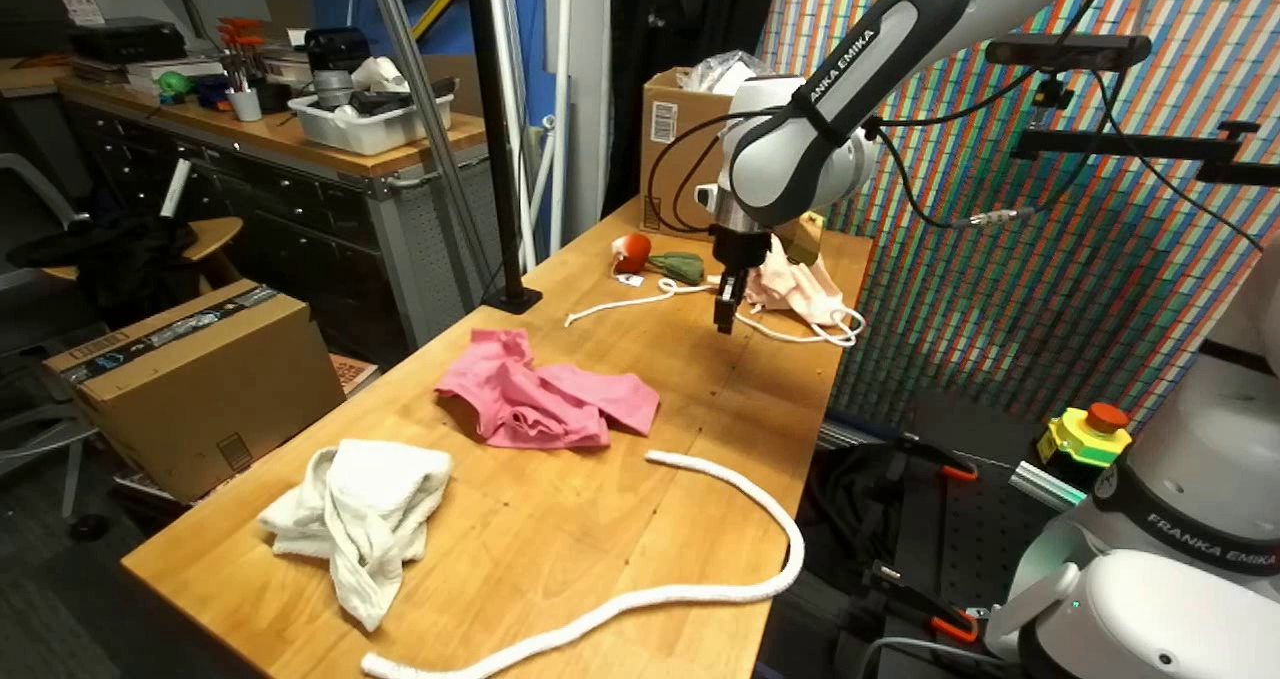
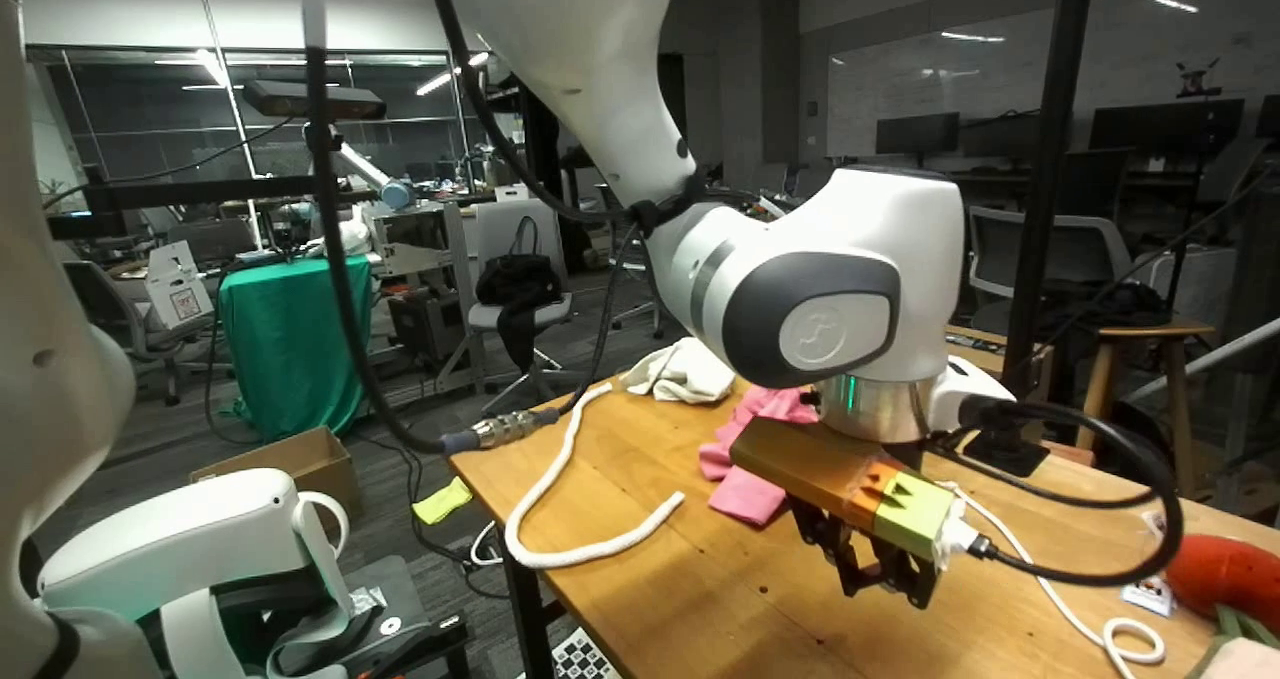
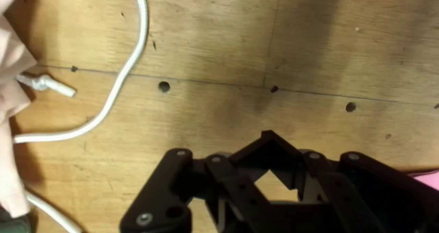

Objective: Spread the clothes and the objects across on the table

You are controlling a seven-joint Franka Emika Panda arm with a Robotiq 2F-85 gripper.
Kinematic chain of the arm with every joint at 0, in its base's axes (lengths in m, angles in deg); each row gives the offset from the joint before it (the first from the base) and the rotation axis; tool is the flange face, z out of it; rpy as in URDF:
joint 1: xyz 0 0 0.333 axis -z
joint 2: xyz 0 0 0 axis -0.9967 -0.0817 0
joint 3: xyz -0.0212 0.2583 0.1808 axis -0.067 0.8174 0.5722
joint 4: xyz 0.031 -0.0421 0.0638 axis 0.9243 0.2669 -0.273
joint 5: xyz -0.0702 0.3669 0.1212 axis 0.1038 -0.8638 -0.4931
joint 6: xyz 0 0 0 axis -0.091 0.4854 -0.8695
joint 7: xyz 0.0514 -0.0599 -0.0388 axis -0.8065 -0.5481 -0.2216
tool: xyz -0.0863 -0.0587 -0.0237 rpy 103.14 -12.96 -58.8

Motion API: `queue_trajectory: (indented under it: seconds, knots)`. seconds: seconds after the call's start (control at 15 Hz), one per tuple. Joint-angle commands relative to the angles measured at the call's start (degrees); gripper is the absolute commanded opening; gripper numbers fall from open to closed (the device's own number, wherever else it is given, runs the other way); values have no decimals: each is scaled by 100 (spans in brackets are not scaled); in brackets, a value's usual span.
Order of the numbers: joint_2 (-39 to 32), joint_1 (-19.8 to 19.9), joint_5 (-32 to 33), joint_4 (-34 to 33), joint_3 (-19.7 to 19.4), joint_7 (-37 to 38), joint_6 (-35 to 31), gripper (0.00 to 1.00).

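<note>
While the Panda arm (image 1: 885,54) stoops, its gripper (image 1: 724,321) hangs clenched. To one side of it lie one pink cloth (image 1: 540,401), one white towel (image 1: 378,494), one thick rope (image 1: 690,593).

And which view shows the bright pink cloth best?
An exterior view, where nothing blocks the bright pink cloth. An exterior view with the arm in front shows part; the wrist view, only a sliver at right.

The arm (image 1: 868,59) is white, its cables (image 2: 336,269) and gripper (image 1: 725,314) black.
</note>
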Motion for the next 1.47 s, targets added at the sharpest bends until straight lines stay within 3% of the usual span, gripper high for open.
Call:
queue_trajectory:
  seconds: [0.0,0.13,0.2,0.33,0.87,1.0,1.4]
  knots:
    - [261,-221,337,169,-94,316,-101,5]
    - [188,-192,381,175,-179,435,-73,7]
    - [144,-132,319,187,-217,434,-57,31]
    - [66,-59,285,237,-344,508,-96,34]
    - [-186,250,217,200,-669,613,-83,95]
    - [-252,301,177,163,-664,624,-79,100]
    - [-454,458,-57,67,-581,492,-28,100]
